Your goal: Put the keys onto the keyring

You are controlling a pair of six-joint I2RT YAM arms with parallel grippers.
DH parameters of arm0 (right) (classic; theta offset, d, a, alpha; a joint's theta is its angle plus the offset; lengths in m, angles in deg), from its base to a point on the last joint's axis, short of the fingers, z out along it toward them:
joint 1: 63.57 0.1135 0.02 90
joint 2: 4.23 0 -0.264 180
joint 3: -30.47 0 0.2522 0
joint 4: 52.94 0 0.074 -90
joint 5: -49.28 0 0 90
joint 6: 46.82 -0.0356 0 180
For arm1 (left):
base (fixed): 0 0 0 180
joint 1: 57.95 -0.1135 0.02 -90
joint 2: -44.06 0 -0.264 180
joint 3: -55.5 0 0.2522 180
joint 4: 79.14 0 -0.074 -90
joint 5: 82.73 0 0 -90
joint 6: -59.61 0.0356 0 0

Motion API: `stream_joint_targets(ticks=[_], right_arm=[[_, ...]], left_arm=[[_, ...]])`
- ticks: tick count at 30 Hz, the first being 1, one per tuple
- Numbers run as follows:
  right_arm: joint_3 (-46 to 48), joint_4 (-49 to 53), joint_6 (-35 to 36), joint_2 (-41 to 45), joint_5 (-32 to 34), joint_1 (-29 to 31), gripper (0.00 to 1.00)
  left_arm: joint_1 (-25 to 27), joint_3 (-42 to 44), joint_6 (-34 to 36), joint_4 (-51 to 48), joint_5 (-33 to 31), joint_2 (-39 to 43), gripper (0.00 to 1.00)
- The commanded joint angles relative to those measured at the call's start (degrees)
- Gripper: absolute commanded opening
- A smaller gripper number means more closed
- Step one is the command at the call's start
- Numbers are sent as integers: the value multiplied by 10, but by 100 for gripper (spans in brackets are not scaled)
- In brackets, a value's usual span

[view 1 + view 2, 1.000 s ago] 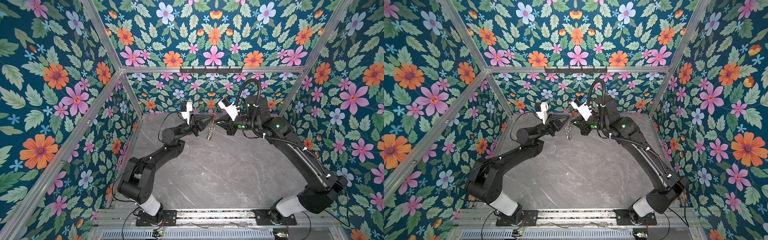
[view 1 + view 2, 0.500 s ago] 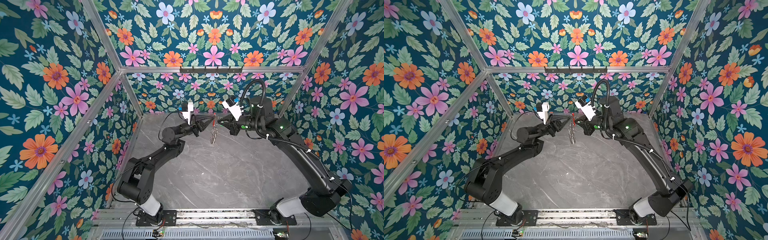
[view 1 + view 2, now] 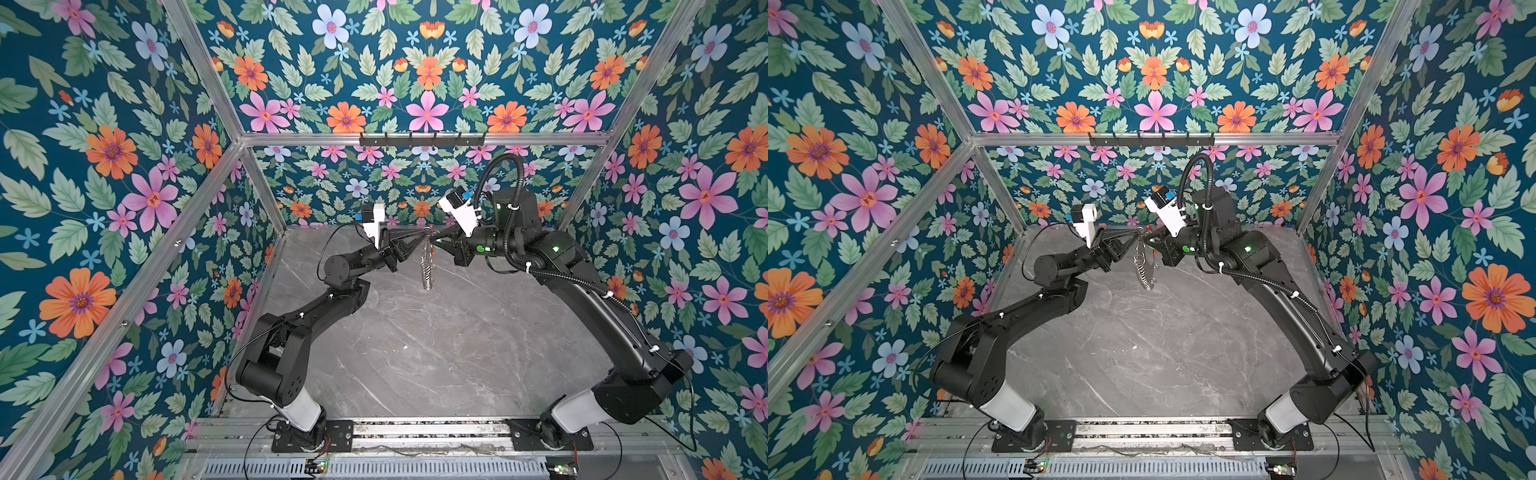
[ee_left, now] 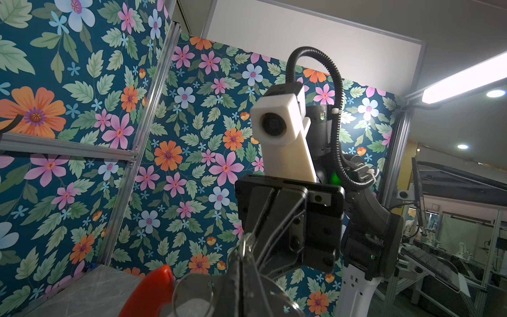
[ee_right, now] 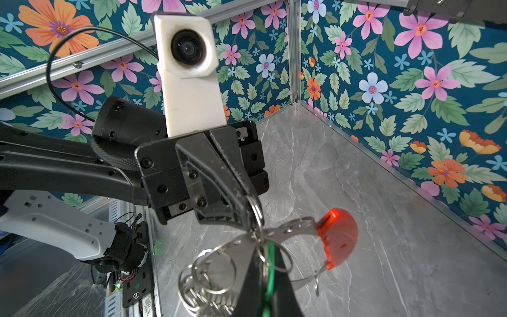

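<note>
The keyring [image 3: 428, 266] hangs in mid-air near the back wall between both grippers; its bunch of small silver rings [image 3: 1144, 272] dangles below. My left gripper [image 3: 423, 237] is shut on the keyring's metal at the top. The right wrist view shows its fingers [image 5: 247, 192] pinched on a ring beside the red arc [image 5: 338, 237]. My right gripper [image 3: 437, 241] meets it tip to tip and is shut on the green keys tag [image 5: 270, 263]. Only a thin green edge of the tag shows between the dark fingers. In the left wrist view my left gripper [image 4: 241, 260] is shut, with the red arc [image 4: 153, 293] beside it.
The grey marble tabletop [image 3: 436, 353] lies well below the hanging rings. Floral walls close in the back and both sides. A black hook rail [image 3: 422, 139] runs along the back frame. The right arm's cable hose [image 3: 505, 166] arches above its wrist.
The right arm has stayed almost where it was. The bunch of rings hangs a little lower and farther right. Both grippers stay shut.
</note>
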Motion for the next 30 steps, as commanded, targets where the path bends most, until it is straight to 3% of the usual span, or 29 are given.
stream_joint_targets(ticks=[1,5,7,11,18,23,30], right_arm=[[15,-15,5,14,7,3,0],[57,-26,6,32,33,2,0],[89,-41,6,46,59,2,12],[167,-101,4,85,116,1,20],[258,-148,-34,137,145,-23,39],[320,-183,-98,178,187,-82,40],[361,-192,-188,210,210,-170,40]], left_arm=[[0,1,9,16,-1,1,0],[-1,13,46,-29,-1,15,0],[-1,18,80,-75,1,25,0],[3,24,120,-126,4,30,0],[18,11,134,-137,2,-3,0],[46,-18,152,-152,-11,-53,0],[112,-133,142,-138,-69,-208,0]])
